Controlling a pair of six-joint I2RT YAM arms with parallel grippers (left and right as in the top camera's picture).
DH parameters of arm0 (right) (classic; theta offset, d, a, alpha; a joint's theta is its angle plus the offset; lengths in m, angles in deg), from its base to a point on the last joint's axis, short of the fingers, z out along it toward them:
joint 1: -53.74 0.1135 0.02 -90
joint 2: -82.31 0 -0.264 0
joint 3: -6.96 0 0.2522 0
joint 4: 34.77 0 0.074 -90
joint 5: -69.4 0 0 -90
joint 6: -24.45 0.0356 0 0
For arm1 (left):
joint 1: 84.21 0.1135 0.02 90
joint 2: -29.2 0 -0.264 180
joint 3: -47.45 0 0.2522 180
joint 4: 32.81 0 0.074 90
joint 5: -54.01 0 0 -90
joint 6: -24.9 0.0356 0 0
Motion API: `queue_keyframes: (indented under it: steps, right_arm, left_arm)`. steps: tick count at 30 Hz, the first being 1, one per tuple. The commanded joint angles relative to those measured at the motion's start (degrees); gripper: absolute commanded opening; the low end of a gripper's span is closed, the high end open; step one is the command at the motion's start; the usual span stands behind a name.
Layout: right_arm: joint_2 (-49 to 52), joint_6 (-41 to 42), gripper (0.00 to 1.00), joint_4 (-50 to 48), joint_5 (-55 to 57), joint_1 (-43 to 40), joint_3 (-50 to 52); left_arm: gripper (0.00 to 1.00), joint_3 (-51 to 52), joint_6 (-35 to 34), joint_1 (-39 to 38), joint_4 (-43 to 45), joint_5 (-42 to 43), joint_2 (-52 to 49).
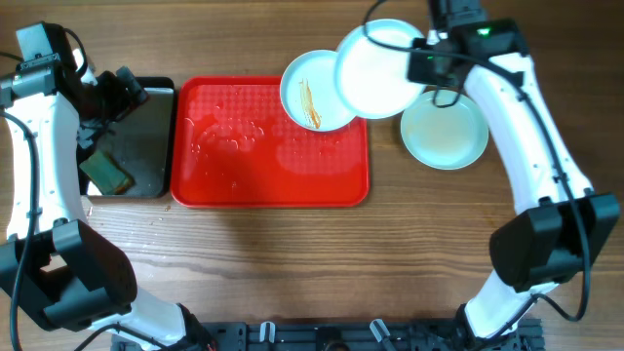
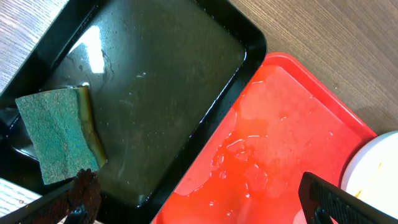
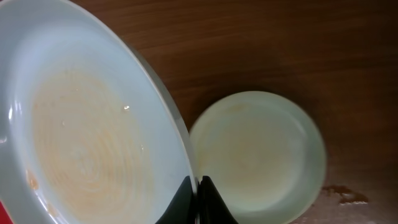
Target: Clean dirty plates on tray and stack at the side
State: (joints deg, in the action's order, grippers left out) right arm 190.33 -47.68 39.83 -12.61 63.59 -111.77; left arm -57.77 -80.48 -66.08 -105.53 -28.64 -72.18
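Note:
A white plate (image 1: 314, 93) streaked with orange-brown sauce rests on the far right corner of the red tray (image 1: 270, 166). Overlapping its right side, a second plate (image 1: 375, 68) hangs tilted, with a faint smear across it (image 3: 87, 124). My right gripper (image 1: 417, 60) is shut on this plate's rim, pinching it between the fingertips (image 3: 198, 190). A third plate (image 1: 445, 129) lies on the table right of the tray, below the held one (image 3: 258, 149). My left gripper (image 2: 208, 199) stands open and empty over the black tray.
A black tray (image 1: 146, 136) holding water sits left of the red tray, with a green-and-yellow sponge (image 2: 56, 134) in its near corner. Water droplets wet the red tray's surface. Bare wood lies in front of both trays.

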Motion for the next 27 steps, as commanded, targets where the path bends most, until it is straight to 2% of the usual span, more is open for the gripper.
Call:
queue_keyframes:
  steps: [1, 3, 8, 13, 14, 15, 16, 20, 21, 23, 27]
  right_arm:
    - [-2.1, 1.1, 0.04, 0.3, 0.2, -6.4, 3.1]
    - [-2.1, 1.9, 0.04, 0.5, -2.5, -11.3, 7.0]
    - [-2.1, 2.3, 0.04, -1.2, -3.9, -17.5, 15.1]
    - [-2.0, 2.3, 0.04, -10.5, -7.4, -20.6, 25.4]
    - [-1.9, 2.1, 0.07, -12.2, -8.2, -20.6, 26.6]
    - [-1.8, 1.3, 0.25, -13.7, -9.7, -20.6, 27.3]
    - [-1.7, 0.9, 0.35, -14.6, -11.2, -20.5, 27.5]
    - [-1.7, -2.4, 0.55, -16.7, -22.8, -20.4, 25.8]
    - [-1.7, -2.7, 0.58, -17.2, -27.2, -20.0, 24.5]
    - [-1.7, -2.9, 0.58, -17.4, -31.9, -17.8, 21.4]
    - [-1.7, -2.3, 0.58, -20.7, -30.9, -8.9, 17.8]
  left_arm:
    - [1.0, -0.7, -0.5, 0.2, -0.7, -0.6, 0.1]
    - [1.0, -0.7, -0.5, 0.2, -1.4, -1.1, 0.1]
    - [1.0, -0.7, -0.5, 0.2, -2.1, -2.1, 0.1]
    - [1.0, -0.7, -0.5, 0.2, -2.4, -2.1, 0.1]
    - [1.0, -0.8, -0.5, 0.4, -2.5, -2.1, 0.2]
    - [0.99, -0.8, -0.5, 0.7, -2.5, -2.1, 0.4]
    - [1.0, -0.9, -0.5, 1.0, -2.8, -2.1, 0.8]
    - [1.0, -2.7, -0.5, 2.6, -6.1, -2.8, 2.5]
    - [1.0, -3.1, -0.5, 3.0, -6.7, -2.8, 3.1]
    - [1.0, -3.2, -2.4, 3.9, -8.3, -3.5, 4.3]
    - [1.0, -2.2, -5.1, 5.2, -12.0, -8.3, 3.4]
